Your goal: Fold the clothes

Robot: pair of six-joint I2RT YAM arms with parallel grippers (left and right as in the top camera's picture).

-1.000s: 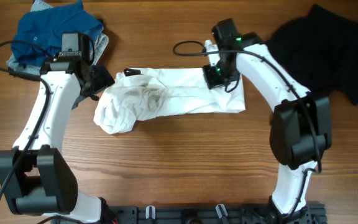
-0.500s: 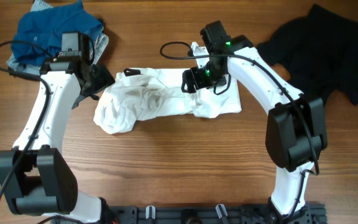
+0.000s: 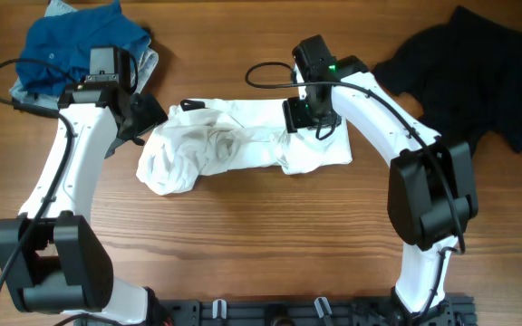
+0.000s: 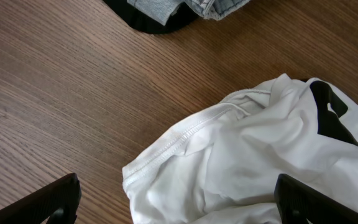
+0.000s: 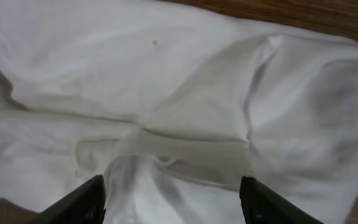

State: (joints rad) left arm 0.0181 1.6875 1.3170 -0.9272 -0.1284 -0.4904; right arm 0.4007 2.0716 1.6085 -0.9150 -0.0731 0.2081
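Note:
A white garment (image 3: 243, 145) lies crumpled across the table's middle, bunched at its left end and with a fold laid over its right part. My right gripper (image 3: 308, 118) hovers open over that fold. In the right wrist view white cloth (image 5: 185, 93) fills the frame and a ridge of it runs between the spread fingertips (image 5: 79, 202), around the right gripper (image 5: 176, 202). My left gripper (image 3: 145, 118) stands open at the garment's upper left edge. In the left wrist view the hem (image 4: 185, 134) lies between the wide-apart fingers (image 4: 48, 202) of the left gripper (image 4: 179, 205).
A pile of blue and denim clothes (image 3: 80, 41) sits at the back left, its edge showing in the left wrist view (image 4: 166, 9). A black garment (image 3: 469, 72) lies spread at the back right. Bare wooden table (image 3: 261, 235) runs along the front.
The right gripper dragged the garment's right part leftward, opened and let it go, then drew back slightly to the right. The left arm has stayed still.

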